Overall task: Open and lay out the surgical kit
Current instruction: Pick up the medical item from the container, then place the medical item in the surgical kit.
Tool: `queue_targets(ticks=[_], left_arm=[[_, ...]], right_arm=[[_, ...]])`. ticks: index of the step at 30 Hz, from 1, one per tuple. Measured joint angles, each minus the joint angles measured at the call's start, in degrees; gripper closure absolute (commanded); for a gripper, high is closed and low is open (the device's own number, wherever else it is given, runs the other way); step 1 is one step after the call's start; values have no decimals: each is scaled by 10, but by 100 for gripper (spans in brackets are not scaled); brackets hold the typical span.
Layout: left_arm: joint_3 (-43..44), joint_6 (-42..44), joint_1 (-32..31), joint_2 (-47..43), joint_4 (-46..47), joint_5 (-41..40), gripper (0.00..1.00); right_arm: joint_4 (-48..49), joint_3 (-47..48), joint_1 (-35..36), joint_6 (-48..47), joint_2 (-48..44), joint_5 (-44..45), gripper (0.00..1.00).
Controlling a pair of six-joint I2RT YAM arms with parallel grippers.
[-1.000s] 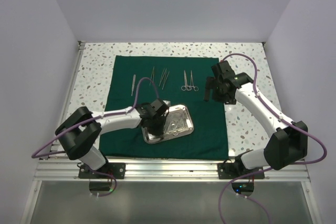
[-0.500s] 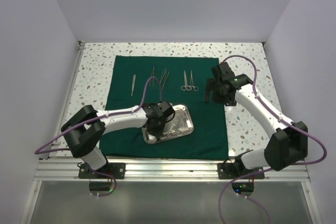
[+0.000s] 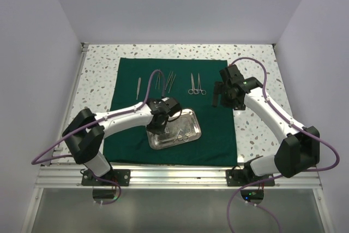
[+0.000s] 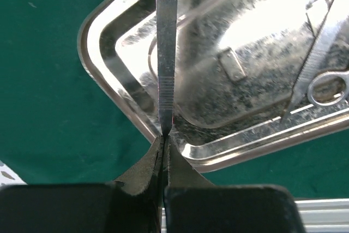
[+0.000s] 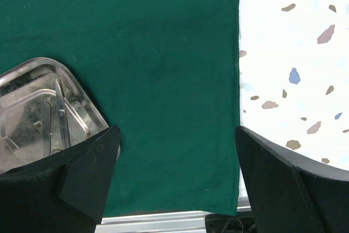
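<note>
The dark green cloth [image 3: 218, 129] lies spread flat on the table. The steel tray [image 3: 197, 129] sits on its near middle. My left gripper [image 3: 156, 123] is over the tray's left end. In the left wrist view it [image 4: 164, 137] is shut on the end of a thin flat silver instrument [image 4: 166, 53] held above the tray [image 4: 103, 75]. Ring-handled instruments [image 4: 324, 75] lie in the tray. My right gripper [image 3: 222, 94] is open and empty above the cloth's right part; in its wrist view [image 5: 177, 156] it shows cloth [image 5: 163, 53] and the tray [image 5: 22, 80].
Laid out on the far half of the cloth are tweezers [image 3: 138, 87], thin forceps [image 3: 170, 80] and a pair of scissors [image 3: 196, 84]. The speckled tabletop [image 3: 256, 124] shows on both sides. A metal rail [image 3: 174, 175] runs along the near edge.
My left gripper has shifted left and towards the far side over the tray's left end, holding the thin instrument. The right arm has barely moved.
</note>
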Motion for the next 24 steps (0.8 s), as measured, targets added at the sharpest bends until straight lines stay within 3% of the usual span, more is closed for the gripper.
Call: queue_targets(ticks=[5, 14, 18, 24], left_arm=[[11, 17, 30, -7, -9, -21, 100], [92, 91, 164, -3, 9, -54, 100], [146, 137, 227, 47, 45, -57, 100], [241, 186, 313, 195, 87, -57, 100]], right_arm=[[0, 0, 0, -1, 0, 0, 10], [0, 0, 0, -5, 0, 0, 10], [0, 0, 0, -9, 1, 0, 10], [-3, 5, 0, -10, 1, 3, 10]])
